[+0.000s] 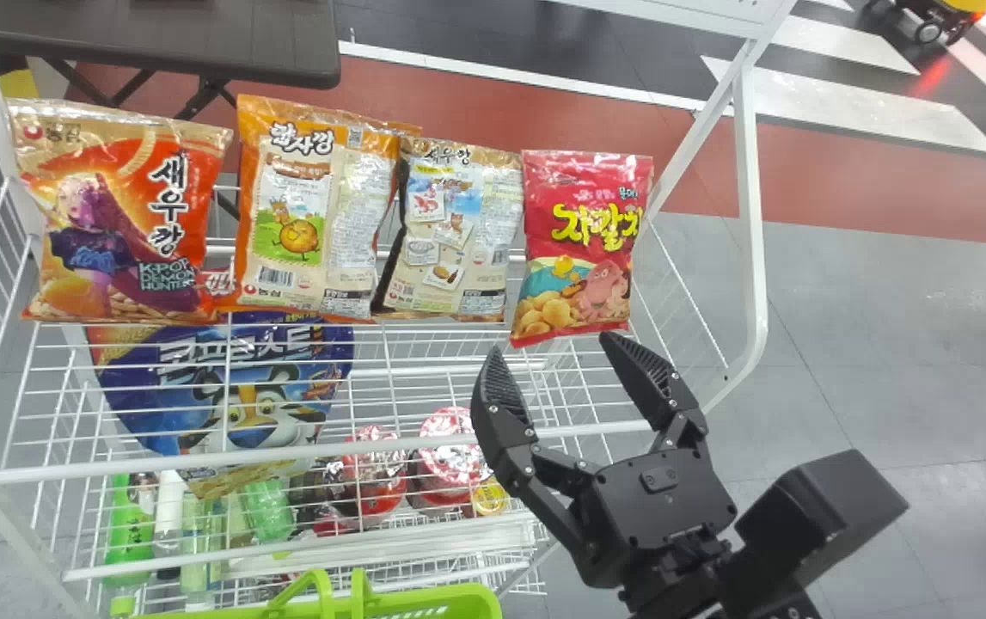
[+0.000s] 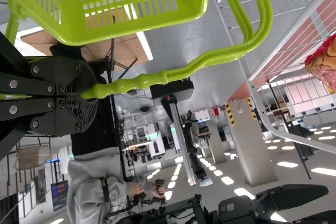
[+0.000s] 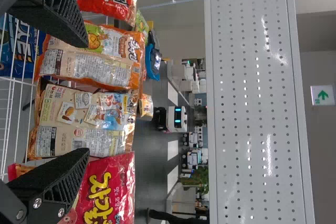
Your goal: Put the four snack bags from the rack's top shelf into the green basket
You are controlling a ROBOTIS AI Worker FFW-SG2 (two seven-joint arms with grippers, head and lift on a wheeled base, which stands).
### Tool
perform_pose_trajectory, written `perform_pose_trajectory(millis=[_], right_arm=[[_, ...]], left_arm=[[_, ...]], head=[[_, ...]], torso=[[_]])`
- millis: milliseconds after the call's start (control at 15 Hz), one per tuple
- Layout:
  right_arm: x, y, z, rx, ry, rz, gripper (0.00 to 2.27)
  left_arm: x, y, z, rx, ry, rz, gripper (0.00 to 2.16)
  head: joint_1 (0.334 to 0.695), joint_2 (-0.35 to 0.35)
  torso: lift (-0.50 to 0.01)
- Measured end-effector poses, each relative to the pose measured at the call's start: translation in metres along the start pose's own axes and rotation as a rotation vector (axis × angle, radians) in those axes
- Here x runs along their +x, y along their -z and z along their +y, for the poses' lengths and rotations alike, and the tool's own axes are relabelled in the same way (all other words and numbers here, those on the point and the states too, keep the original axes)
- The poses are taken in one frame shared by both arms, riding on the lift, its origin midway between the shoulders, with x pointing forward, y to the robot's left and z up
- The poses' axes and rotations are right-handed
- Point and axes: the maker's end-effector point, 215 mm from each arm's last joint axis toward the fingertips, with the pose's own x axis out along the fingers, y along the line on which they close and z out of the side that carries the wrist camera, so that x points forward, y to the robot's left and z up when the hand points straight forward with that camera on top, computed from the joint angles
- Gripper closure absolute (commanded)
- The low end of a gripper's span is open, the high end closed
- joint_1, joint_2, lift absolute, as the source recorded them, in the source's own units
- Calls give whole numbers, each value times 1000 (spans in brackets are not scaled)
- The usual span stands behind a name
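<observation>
1. Nearest us, at the lower right of the head view, our right fingers (image 1: 503, 391) are spread wide with nothing between them, the tips just beside the lower edge of the red bag (image 1: 583, 249).
2. We see our left fingers (image 2: 84, 80) in the left wrist view, closed around the handle (image 2: 139, 81) of the green basket (image 1: 424, 602). Its rim crosses the bottom edge of the head view, left of centre.
3. All four snack bags stand in a row on the top shelf (image 1: 286, 457) of the white wire rack (image 1: 750, 258). From left to right across the upper part of the frame, we have the orange-red bag (image 1: 127, 215), the orange-and-cream bag (image 1: 303, 215), the brown-edged bag (image 1: 458, 232) and, right of centre, the red one.
4. Through the shelf wires, we make out a big blue bag (image 1: 243, 378) at centre left, with bottles (image 1: 129, 533) and red-and-white tubs (image 1: 450, 447) lower down.
5. Behind the rack, a dark table (image 1: 157, 43) reaches into the upper left of the frame.
</observation>
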Motion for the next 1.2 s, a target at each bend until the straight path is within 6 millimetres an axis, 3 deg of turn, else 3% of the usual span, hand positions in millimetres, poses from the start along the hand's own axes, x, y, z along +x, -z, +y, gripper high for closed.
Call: perform_pose_trajectory(millis=[467,733,933,1067,1200], right_arm=[[7,7,5,11,-6,-5,110],[23,18,18,16,-22,-10,110],[66,49,54,0,-80,54,110],[106,68,97,-42,-133,85,110],[140,71,136,-52,-183,74,110]], left_arm=[[0,3,-1,2,-3,10,2145],[3,9,0,10,-21,34,2145],[4,11,1,15,-28,44,2145],[4,13,3,15,-35,49,2145],[4,15,4,18,-39,57,2145]], head=[[695,-350],[695,-350],[695,-332],[695,-227],[695,-126]], torso=[[0],[0],[0],[0],[0]])
